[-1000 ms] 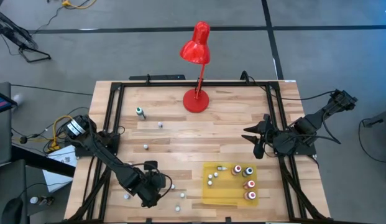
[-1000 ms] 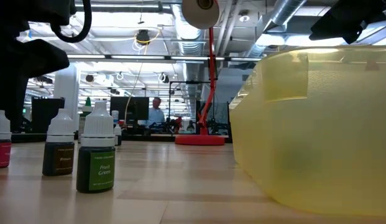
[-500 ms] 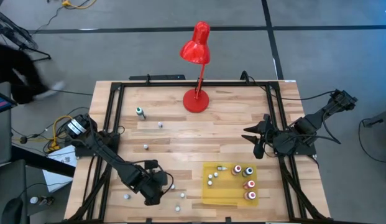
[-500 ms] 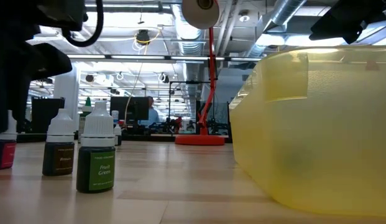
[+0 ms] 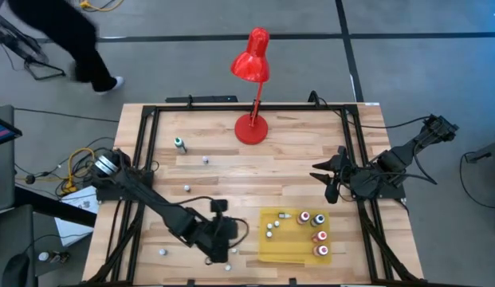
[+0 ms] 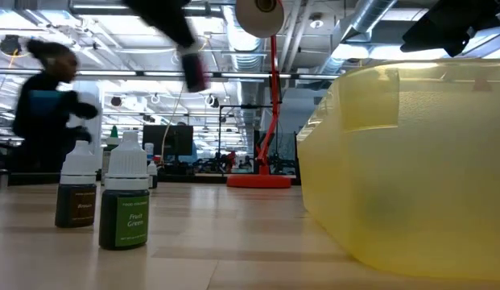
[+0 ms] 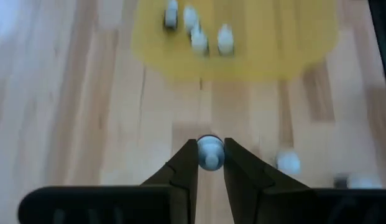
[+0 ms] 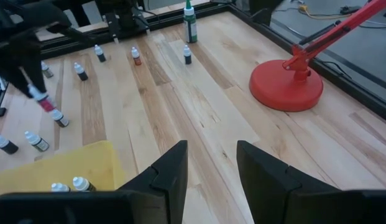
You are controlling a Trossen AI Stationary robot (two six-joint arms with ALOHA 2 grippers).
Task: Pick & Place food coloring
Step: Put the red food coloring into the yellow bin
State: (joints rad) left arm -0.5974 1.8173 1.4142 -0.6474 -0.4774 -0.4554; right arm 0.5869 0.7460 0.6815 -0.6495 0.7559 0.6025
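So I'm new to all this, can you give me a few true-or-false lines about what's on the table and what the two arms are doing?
1. The left hand is shut on a small bottle. True.
2. The tray is blue. False: it is yellow.
3. The red lamp stands at the table's far edge. True.
4. The right hand holds a bottle. False: it is open and empty, waiting at the table's right side.
5. The tray holds no bottles. False: several already stand in it.
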